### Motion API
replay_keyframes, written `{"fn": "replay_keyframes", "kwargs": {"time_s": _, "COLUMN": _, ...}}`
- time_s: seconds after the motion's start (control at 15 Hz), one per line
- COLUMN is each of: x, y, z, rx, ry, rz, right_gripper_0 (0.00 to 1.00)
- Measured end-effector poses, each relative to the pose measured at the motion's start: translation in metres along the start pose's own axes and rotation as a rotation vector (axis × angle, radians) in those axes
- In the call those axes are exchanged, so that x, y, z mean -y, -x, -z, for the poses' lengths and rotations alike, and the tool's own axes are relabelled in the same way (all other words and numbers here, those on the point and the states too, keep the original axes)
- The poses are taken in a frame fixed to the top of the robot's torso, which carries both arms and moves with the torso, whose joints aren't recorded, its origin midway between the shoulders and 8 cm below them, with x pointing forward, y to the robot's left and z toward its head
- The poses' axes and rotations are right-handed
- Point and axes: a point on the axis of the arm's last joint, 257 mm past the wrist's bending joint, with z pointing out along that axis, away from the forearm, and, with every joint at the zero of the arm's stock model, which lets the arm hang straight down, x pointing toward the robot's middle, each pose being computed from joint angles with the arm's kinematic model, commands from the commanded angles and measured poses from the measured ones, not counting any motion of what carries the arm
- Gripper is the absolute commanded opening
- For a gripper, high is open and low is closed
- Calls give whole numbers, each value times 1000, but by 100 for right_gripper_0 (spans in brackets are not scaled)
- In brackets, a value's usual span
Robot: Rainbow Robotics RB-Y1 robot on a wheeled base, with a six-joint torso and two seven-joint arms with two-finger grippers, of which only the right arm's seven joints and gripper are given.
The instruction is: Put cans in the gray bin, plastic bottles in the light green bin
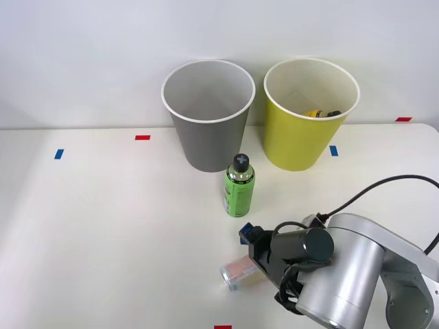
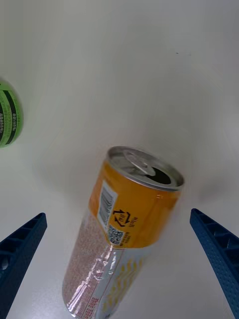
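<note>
A can [image 1: 236, 273] with a pale pink speckled body and an orange band lies on its side on the white table, near the front. In the right wrist view the can [image 2: 122, 234] lies between my two blue fingers, with a gap on each side. My right gripper [image 1: 248, 255] is open around it and low over the table. A plastic bottle [image 1: 239, 186] with a green label and black cap stands upright in front of the bins; its edge [image 2: 9, 114] shows in the wrist view. The gray bin [image 1: 208, 116] and the light green bin [image 1: 302, 127] stand side by side at the back.
Something yellow and black [image 1: 321, 114] lies inside the light green bin. Small red and blue tape marks [image 1: 142, 137] dot the table. A black cable [image 1: 370, 190] loops over the table beside my right arm.
</note>
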Motion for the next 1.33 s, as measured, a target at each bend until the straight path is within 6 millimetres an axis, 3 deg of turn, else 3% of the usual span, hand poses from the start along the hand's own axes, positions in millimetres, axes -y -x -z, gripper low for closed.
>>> {"fn": "replay_keyframes", "kwargs": {"time_s": 0.53, "x": -5, "y": -5, "z": 1, "rx": -15, "ry": 7, "rz": -14, "right_gripper_0": 100}}
{"fn": "replay_keyframes", "kwargs": {"time_s": 0.93, "x": 17, "y": 6, "z": -12, "rx": 12, "ry": -54, "rz": -15, "right_gripper_0": 100}}
{"fn": "replay_keyframes", "kwargs": {"time_s": 1.33, "x": 20, "y": 8, "z": -14, "rx": 19, "ry": -62, "rz": -33, "right_gripper_0": 100}}
